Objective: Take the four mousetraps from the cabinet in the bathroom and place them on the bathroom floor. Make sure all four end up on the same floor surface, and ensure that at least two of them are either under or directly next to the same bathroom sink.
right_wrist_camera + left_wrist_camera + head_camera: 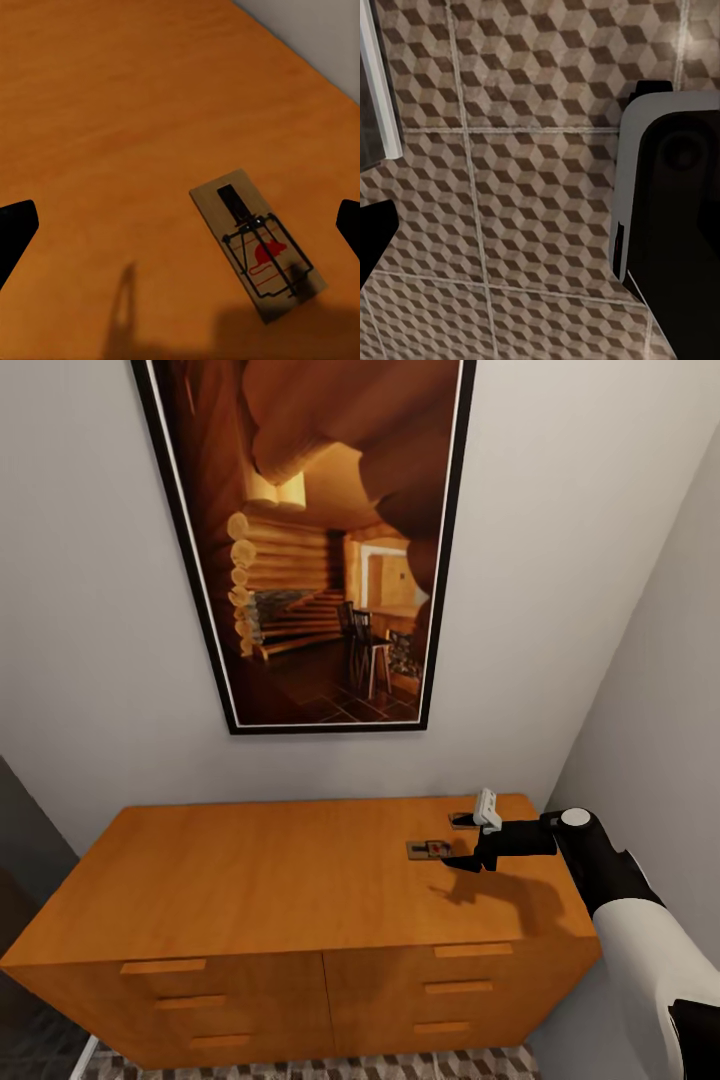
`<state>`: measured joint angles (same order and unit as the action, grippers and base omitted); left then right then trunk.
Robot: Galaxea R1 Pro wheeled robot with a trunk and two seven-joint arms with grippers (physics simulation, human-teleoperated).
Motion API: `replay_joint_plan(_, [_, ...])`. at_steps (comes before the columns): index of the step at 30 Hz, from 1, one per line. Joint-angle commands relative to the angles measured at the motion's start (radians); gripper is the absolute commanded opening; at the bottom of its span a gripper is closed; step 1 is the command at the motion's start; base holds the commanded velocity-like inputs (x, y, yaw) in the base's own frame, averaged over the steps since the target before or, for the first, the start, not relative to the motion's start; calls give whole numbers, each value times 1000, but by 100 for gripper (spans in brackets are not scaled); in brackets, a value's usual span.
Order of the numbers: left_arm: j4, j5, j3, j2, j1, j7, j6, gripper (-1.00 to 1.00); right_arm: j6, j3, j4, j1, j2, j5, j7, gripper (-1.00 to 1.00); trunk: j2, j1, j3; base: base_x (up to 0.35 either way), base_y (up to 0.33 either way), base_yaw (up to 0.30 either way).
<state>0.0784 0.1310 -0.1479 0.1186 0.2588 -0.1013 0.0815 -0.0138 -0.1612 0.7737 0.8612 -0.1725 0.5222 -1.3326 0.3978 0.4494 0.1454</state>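
Two mousetraps lie on the right end of the orange-brown cabinet (pixel 250 880) top. One mousetrap (pixel 428 850) is fully visible; the other mousetrap (pixel 461 821) lies behind it toward the wall, partly covered by my right wrist. My right gripper (pixel 460 861) hovers just right of the nearer trap. In the right wrist view that mousetrap (pixel 259 244) lies flat below my right gripper (pixel 180 229), whose fingers are spread wide, open and holding nothing. My left gripper (pixel 540 232) points down at the patterned bathroom floor (pixel 532 150), open and empty.
A large framed picture (pixel 320 550) hangs on the wall behind the cabinet. A grey side wall (pixel 660 710) closes in at the right. Cube-pattern floor (pixel 450 1065) shows below the drawers. A grey and black robot part (pixel 675 210) and a white edge (pixel 379 90) flank the left wrist view.
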Motion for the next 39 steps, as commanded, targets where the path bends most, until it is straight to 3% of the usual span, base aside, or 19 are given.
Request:
replay_joint_plan(1, [4, 10, -9, 0, 2, 0, 7, 100, -2, -3, 1, 1, 1, 6, -5, 100, 2, 1, 4, 0, 0, 0])
replay_joint_plan(39, [4, 10, -9, -2, -1, 0, 7, 100, -2, -4, 1, 1, 1, 6, -5, 100, 2, 1, 56, 16, 0, 0])
